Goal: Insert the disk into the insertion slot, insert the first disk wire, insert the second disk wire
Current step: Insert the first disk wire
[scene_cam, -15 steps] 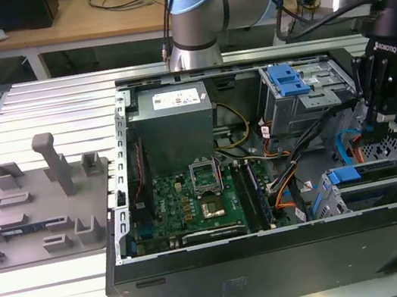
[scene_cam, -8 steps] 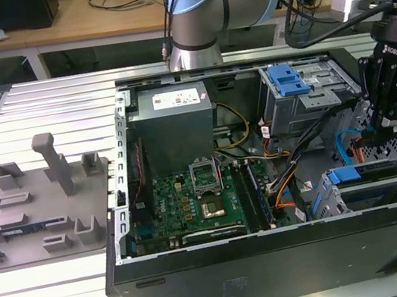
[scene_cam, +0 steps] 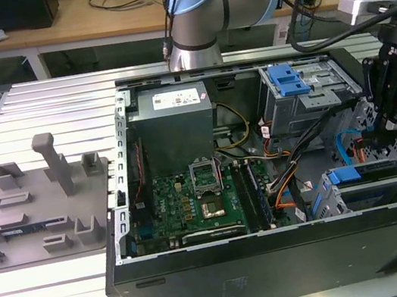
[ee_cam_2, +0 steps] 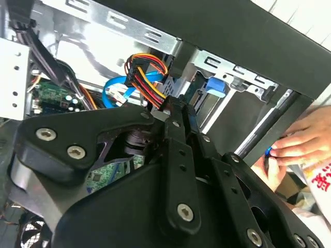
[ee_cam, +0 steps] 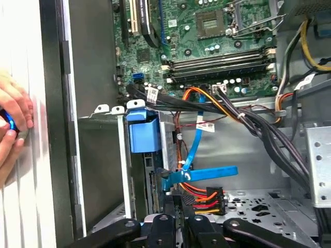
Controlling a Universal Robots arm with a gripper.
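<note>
Case: the black, open-sided computer tower (scene_cam: 282,272) fills the middle and right of the exterior view.
Slot: the low grey sheet-metal insertion slot (scene_cam: 329,201) sits at the lower right of that view.
Disk: the silver disk in its bright blue frame (scene_cam: 364,171) lies seated in the slot, its long edge running across the frame.
Gripper: the black gripper (scene_cam: 375,134) hangs just above the disk in the frame.
Fingers: they seem to be drawn close on the plug of the orange, red and yellow wire bundle (ee_cam_2: 147,82).
Relation: the disk's wire edge appears to lie just beyond the fingertips, and the flat blue cable (ee_cam: 199,150) runs beside them.
</note>
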